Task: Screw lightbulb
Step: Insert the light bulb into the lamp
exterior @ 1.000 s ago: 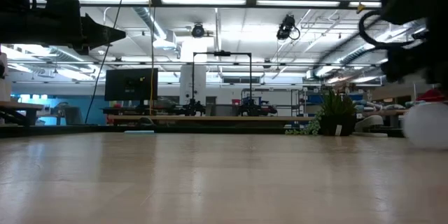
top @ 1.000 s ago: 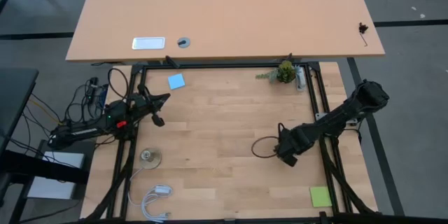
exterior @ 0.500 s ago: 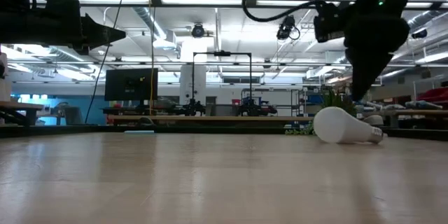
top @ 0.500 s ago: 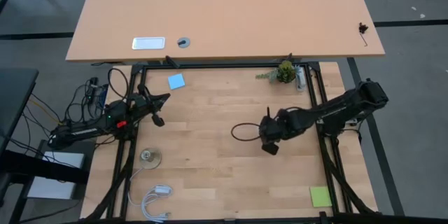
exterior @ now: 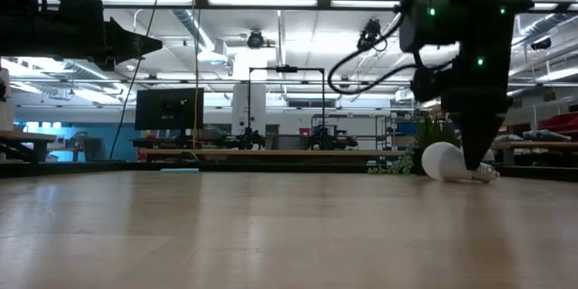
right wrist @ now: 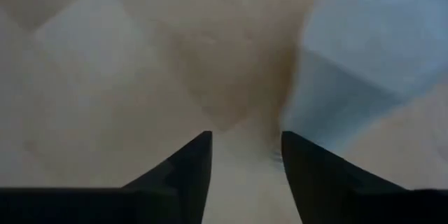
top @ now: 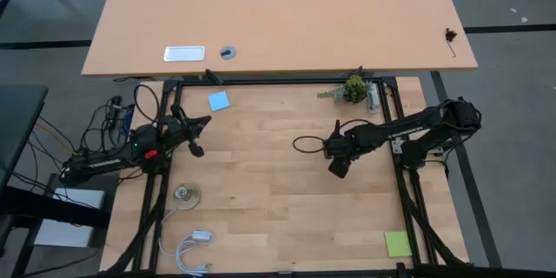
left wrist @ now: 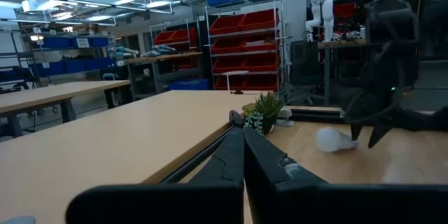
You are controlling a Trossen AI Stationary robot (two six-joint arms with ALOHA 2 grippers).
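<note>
The white lightbulb (exterior: 441,160) lies on its side on the table right of the middle, with its silvery base (exterior: 485,172) pointing to the table's right. It also shows in the left wrist view (left wrist: 331,138). In the high view my right arm hides it. My right gripper (top: 339,167) is open, with its fingers pointing down at the table beside the bulb's base end (exterior: 473,155). In the right wrist view a pale blur (right wrist: 350,77) lies outside one finger. My left gripper (top: 205,122) is shut and empty, above the table's left part. The grey socket disc (top: 185,194) lies near the left edge. My right gripper stands with its open fingers pointing down, close against the bulb's base end (exterior: 485,172). Nothing lies between the fingers. Whether the outer side of a finger touches the bulb, I cannot tell.
A white cord with a plug (top: 196,241) lies at the near left. A small plant (top: 354,89) stands at the far edge. A blue note (top: 219,101) and a green note (top: 398,243) lie flat. A dark cable loop (top: 304,145) hangs from my right arm.
My right gripper has gone toward the table's left edge and then its far edge, staying low and pointing down. The bulb has moved along the table with it, leftward and farther away, and still lies on its side.
</note>
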